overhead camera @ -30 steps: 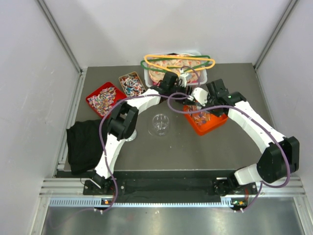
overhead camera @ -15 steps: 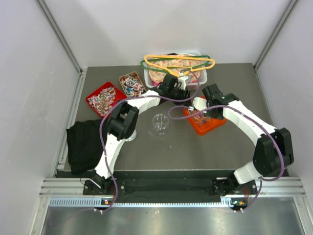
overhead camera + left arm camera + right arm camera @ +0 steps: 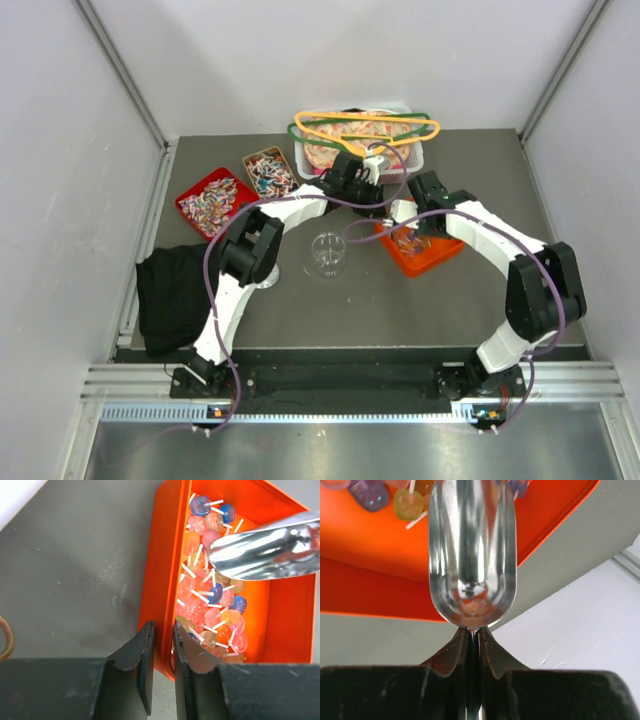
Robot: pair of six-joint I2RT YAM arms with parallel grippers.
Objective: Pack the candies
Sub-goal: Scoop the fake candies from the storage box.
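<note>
Top external view showed the dark table (image 3: 400,300) bearing an orange bin (image 3: 430,262) right of centre. The left gripper (image 3: 162,627) had its fingers clamped on the bin's wall. The right gripper (image 3: 473,631) had its fingers pressed together on the stem of a metal scoop (image 3: 470,545), held over the bin. The candies (image 3: 205,600), stick-mounted sweets in pink, blue and yellow, lay heaped inside.

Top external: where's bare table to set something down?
Free: table between clear cup and its front edge; right back corner beside clear bin. Crowded: red tray, brown tray and bin along the back; left gripper and right gripper at the orange tray; black cloth at left.
</note>
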